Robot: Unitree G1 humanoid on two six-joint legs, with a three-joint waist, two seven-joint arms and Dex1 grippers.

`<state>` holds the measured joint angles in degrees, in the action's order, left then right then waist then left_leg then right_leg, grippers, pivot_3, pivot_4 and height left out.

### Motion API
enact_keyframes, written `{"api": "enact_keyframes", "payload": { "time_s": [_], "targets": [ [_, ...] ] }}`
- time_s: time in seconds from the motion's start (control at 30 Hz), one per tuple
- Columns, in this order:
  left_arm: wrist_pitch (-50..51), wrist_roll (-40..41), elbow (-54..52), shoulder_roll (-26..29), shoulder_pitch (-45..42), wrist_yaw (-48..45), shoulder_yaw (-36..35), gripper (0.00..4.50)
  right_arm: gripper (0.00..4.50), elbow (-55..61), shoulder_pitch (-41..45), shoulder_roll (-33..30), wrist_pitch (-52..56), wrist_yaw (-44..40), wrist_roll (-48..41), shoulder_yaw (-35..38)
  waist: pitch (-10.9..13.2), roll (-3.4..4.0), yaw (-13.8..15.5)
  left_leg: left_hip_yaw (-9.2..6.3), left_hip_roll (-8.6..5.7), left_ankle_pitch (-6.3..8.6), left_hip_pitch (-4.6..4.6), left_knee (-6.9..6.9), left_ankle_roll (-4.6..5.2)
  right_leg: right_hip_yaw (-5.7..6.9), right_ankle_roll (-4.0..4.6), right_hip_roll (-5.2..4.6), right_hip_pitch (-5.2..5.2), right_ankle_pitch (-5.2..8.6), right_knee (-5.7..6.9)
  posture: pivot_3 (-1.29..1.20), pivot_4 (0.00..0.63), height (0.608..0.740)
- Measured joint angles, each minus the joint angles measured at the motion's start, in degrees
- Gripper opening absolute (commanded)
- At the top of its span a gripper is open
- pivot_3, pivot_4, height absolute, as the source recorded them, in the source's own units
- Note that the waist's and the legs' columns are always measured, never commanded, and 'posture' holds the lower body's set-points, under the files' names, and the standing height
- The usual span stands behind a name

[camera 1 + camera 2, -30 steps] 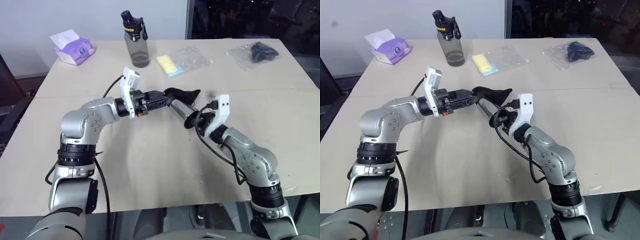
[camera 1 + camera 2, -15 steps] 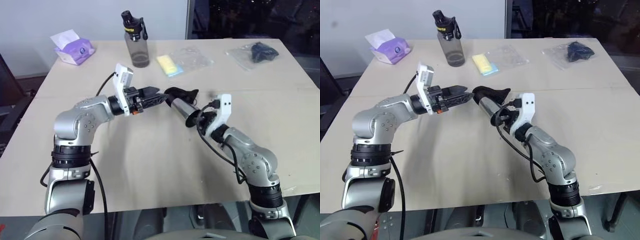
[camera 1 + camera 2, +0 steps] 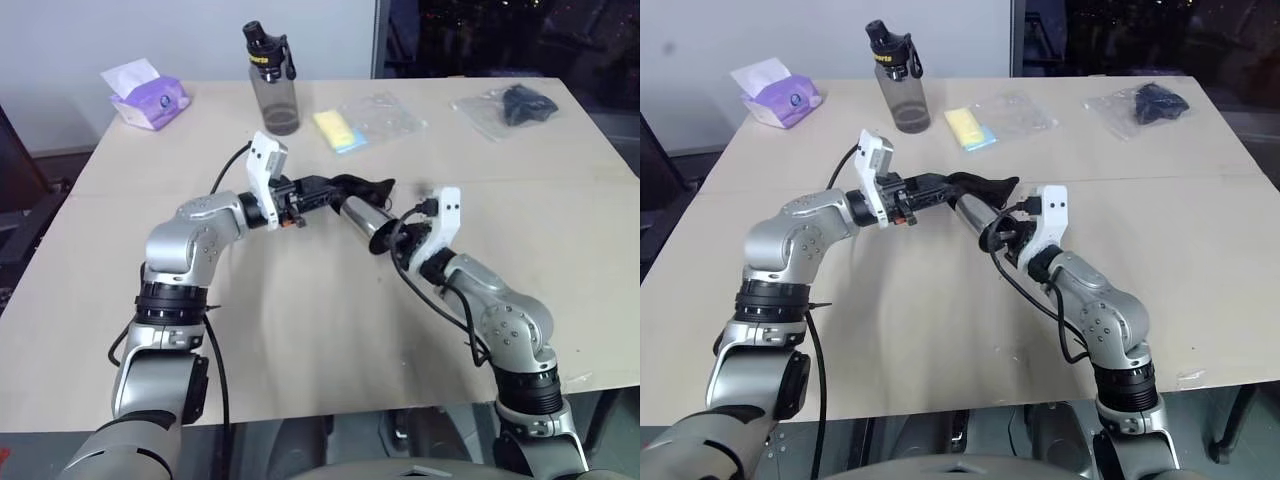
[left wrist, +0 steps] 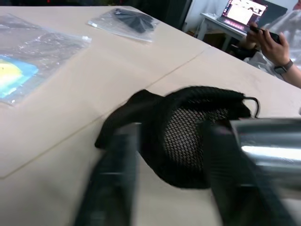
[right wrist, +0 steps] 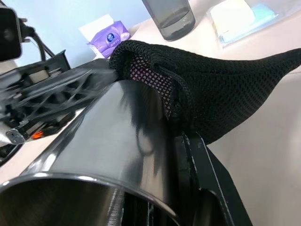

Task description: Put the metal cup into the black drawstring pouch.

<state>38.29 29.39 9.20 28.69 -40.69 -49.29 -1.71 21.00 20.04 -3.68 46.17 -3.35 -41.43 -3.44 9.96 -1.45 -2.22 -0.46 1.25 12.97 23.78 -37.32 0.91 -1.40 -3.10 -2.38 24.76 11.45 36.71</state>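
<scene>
On the table (image 3: pixel 300 340), the grey water bottle (image 3: pixel 272 82) stands well behind the metal cup (image 3: pixel 362 219). Right gripper (image 3: pixel 385 238) is clamped on the cup, whose far end sits in the black drawstring pouch (image 3: pixel 362 187). Left gripper (image 3: pixel 328 190), fingers apart, straddles the pouch mouth. Tissue pack (image 3: pixel 145 95) and bagged yellow sponge (image 3: pixel 337 130) lie farther back.

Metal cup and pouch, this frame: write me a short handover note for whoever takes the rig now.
Right pincer: shut on the metal cup, held slanted above the table, its far end pushed into the mouth of the black drawstring pouch.
Left pincer: at the pouch's mouth edge, fingers either side of the fabric; whether it grips, cannot tell.
Done: cup picked up, its end started into the pouch.
Left: work the pouch over the rest of the cup, then release.
</scene>
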Motion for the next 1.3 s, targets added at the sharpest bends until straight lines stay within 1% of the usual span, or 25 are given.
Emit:
{"api": "enact_keyframes", "payload": {
  "time_s": [0.03,0.27,0.37,0.43,0.47,0.5,0.53,0.57,0.6,0.63,0.8,0.97,1.3],
  "targets": [
    [0.0,0.0,0.3,-0.1,0.0,0.0,0.0,0.06,0.0,0.0,0.0,0.0,0.0,0.0,0.0,0.0,0.0,0.0,0.0,0.0,0.0,0.0,0.0,0.0,0.0,0.0,0.0,0.0,0.0,0.0,0.0,0.0,0.15,0.74],
    [-0.2,0.0,0.5,-0.1,0.1,-0.6,0.0,0.06,0.0,0.0,0.0,0.4,0.0,0.0,0.5,0.1,0.0,0.0,0.0,-0.01,0.0,0.0,0.0,0.0,0.0,0.01,0.0,0.0,0.0,0.0,0.01,0.0,0.15,0.74],
    [0.2,0.1,0.3,-0.1,0.3,-0.7,0.0,0.06,0.0,-0.8,1.1,2.4,0.0,0.3,0.2,1.4,0.0,0.0,0.0,-0.02,0.0,0.0,-0.01,0.0,0.0,0.01,0.0,0.0,0.0,0.0,0.02,0.0,0.15,0.74],
    [0.4,0.1,0.0,-0.1,0.4,-0.7,0.0,0.0,0.7,-1.3,1.9,3.1,0.1,0.5,-0.2,2.4,0.0,0.0,0.0,-0.02,0.0,0.0,0.0,0.0,0.0,0.01,0.0,0.0,0.0,0.0,0.02,0.0,0.15,0.74],
    [0.6,0.1,-0.3,-0.1,0.5,-0.7,0.0,0.0,0.82,-1.7,2.2,3.6,0.1,0.7,-0.4,3.0,0.0,0.0,0.0,-0.02,0.0,0.0,0.0,0.0,0.0,0.01,0.0,0.0,0.0,0.0,0.02,0.0,0.15,0.74],
    [0.9,0.1,-0.8,-0.1,0.5,-0.7,0.0,0.0,1.45,-2.1,2.4,4.0,0.2,0.8,-0.6,3.4,0.0,0.0,0.0,-0.02,0.0,0.0,0.0,0.0,0.0,0.01,0.0,0.0,0.0,0.0,0.02,0.0,0.15,0.74],
    [1.1,0.2,-1.4,-0.2,0.5,-0.7,0.0,0.0,1.86,-2.6,2.7,4.2,0.4,0.9,-0.7,3.6,0.0,0.0,0.0,-0.02,0.0,0.0,0.0,0.0,0.0,0.02,0.0,0.0,0.0,0.0,0.02,0.0,0.15,0.74],
    [1.3,0.3,-1.8,-0.3,0.5,-0.7,0.0,0.0,2.4,-3.2,3.0,4.2,0.5,0.9,-0.5,3.6,0.0,0.0,0.0,-0.01,0.0,0.0,0.0,0.0,0.0,0.01,0.0,0.0,0.0,0.0,0.02,0.0,0.15,0.74],
    [1.5,0.6,-1.9,-0.4,0.5,-0.7,0.0,0.0,2.84,-3.7,3.2,4.2,0.5,0.9,0.0,3.5,0.0,0.0,0.0,-0.01,0.0,0.0,0.0,0.0,0.0,0.01,0.0,0.0,0.0,0.0,0.02,0.0,0.15,0.74],
    [1.7,0.7,-2.0,-0.5,0.5,-0.7,-0.1,0.0,3.19,-4.1,3.5,4.1,0.5,0.9,0.5,3.4,0.0,0.0,0.0,-0.01,0.0,0.0,0.0,0.0,0.0,0.01,0.0,0.0,0.0,0.0,0.02,0.0,0.15,0.74],
    [2.7,1.7,-2.0,-1.0,0.5,-0.5,-0.1,0.0,3.19,-5.3,4.2,3.5,0.3,0.7,3.2,2.9,0.0,0.0,0.0,-0.02,0.0,0.0,0.0,0.0,0.0,0.01,0.0,0.0,0.0,0.0,0.02,0.0,0.15,0.74],
    [2.7,2.0,-2.0,-1.0,0.5,-0.4,-0.3,0.0,3.19,-5.3,4.2,0.3,-0.2,-1.1,7.2,1.0,0.0,0.0,0.0,-0.02,0.0,0.0,0.0,0.0,0.0,0.02,0.0,0.0,0.0,0.0,0.02,0.0,0.15,0.74],
    [3.8,2.4,-2.4,-1.0,0.5,-0.4,-0.5,0.0,3.19,-5.3,3.2,-0.7,-0.6,-4.2,11.3,-2.1,0.0,0.0,0.0,-0.01,0.0,0.0,0.0,0.0,0.0,0.01,0.0,0.0,0.0,0.0,0.02,0.0,0.15,0.74]
  ]
}}
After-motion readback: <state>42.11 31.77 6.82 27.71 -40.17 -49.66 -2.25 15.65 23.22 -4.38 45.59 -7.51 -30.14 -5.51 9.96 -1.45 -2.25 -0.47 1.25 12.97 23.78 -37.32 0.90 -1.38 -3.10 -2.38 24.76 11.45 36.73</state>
